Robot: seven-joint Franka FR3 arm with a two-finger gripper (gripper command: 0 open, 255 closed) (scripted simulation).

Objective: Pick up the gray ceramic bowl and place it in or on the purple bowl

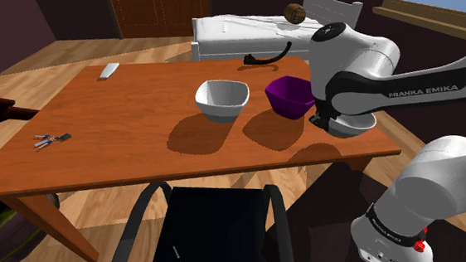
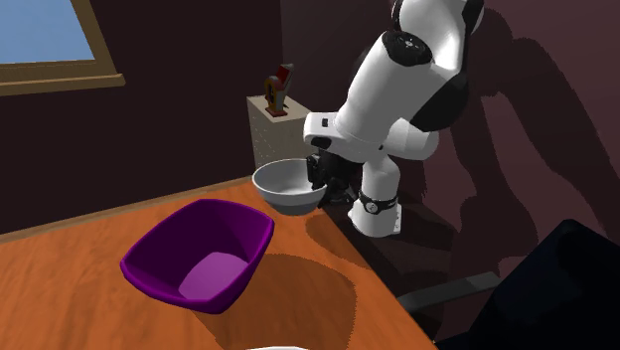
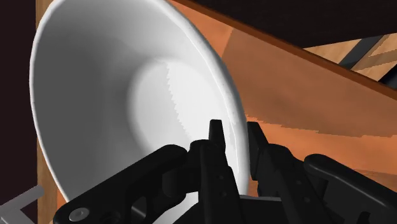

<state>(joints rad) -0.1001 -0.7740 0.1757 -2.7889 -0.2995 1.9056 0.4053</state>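
Note:
A grey bowl sits at the table's end nearest the stand, at the shoulder view's right. My gripper comes down on its rim at the side facing the purple bowl. In the wrist view one black finger is inside the grey bowl and the other is outside, pressed against the wall between them. Whether the bowl is off the wood I cannot tell. The purple bowl stands upright and empty right beside it.
A white bowl stands further along the wooden table. A small white block lies at the far corner, keys near the left edge. A black chair is tucked at the near side, white furniture behind.

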